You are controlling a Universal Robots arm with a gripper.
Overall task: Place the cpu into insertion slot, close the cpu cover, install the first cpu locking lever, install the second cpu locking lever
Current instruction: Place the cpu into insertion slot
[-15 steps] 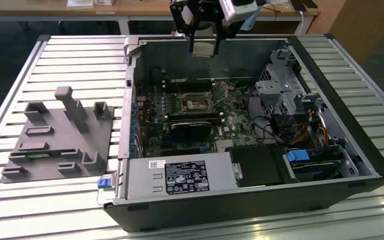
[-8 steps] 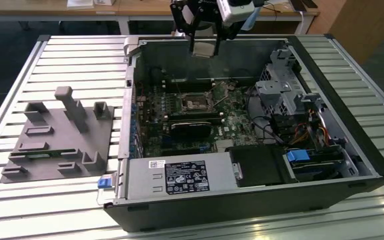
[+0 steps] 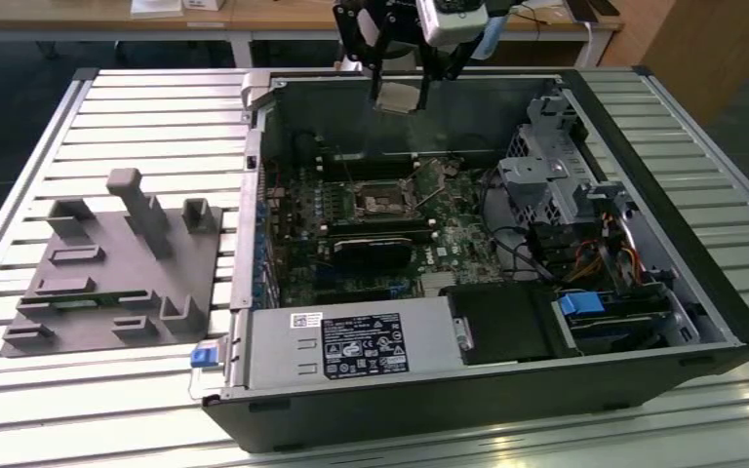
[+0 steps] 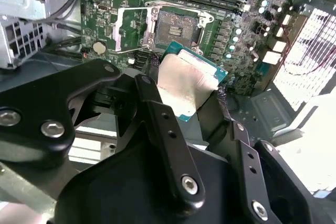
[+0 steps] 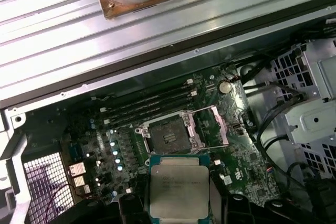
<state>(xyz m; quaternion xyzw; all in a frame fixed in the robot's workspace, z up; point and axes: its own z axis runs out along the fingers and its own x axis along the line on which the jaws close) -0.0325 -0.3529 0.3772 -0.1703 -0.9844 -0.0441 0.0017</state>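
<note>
My gripper (image 3: 400,90) hangs high over the far wall of the open computer case, shut on the cpu (image 3: 398,98). Both wrist views show the cpu (image 4: 185,81) (image 5: 178,188), a flat square chip with a dull silvery top, clamped by its edges between the black fingers (image 4: 155,109). The insertion slot (image 3: 380,202) (image 4: 176,24) (image 5: 168,136) lies bare on the green motherboard, well below the chip. Its silvery cpu cover (image 4: 129,31) (image 5: 214,126) is swung open to one side of the socket.
Long memory slots (image 5: 149,103) run beside the socket. A black block (image 3: 372,255), the power supply box (image 3: 348,346) and a metal drive cage (image 3: 550,185) crowd the case. On the slatted table, a grey fixture (image 3: 114,263) stands at the exterior view's left.
</note>
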